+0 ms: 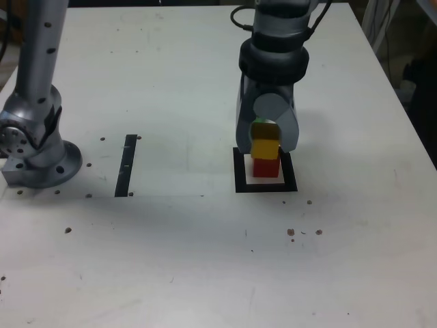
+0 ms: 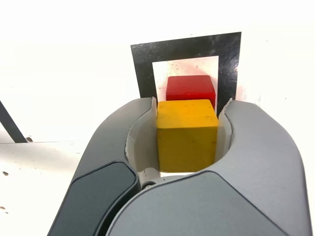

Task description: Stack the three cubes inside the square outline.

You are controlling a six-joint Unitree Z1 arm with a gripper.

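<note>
Two of the three cubes are almost stacked: the red solid-coloured cube (image 1: 266, 168) sits on the pale centre of the flat black tape square outline (image 1: 266, 187), and the yellow solid-coloured cube (image 2: 187, 140) is held just above it. My grey tool (image 1: 268, 147) is pinching the yellow cube, a jaw pressed to each side face. A patch of green (image 1: 262, 129) shows at 12 o'clock of the yellow cube in the exterior view. I take it for the third cube, but I cannot tell whether it sits on the yellow cube or lies behind it.

My worry is the release. If one jaw lets go later than the other, it could drag the yellow cube sideways off the red one. Lifting before the jaws are well spread could carry it up and drop it askew. From the wrist view the yellow cube looks slightly off the red one, so the margin seems thin, and a knock could also slide the red cube onto the tape.

Nearest the exterior camera, the white worktop (image 1: 205, 273) is bare but for small dark specks (image 1: 291, 232). At 9 o'clock of the outline lies a straight black tape strip (image 1: 126, 167), and beyond it the silver arm base (image 1: 37, 160). Past the far right edge there is only dim, indistinct clutter (image 1: 416, 75).
</note>
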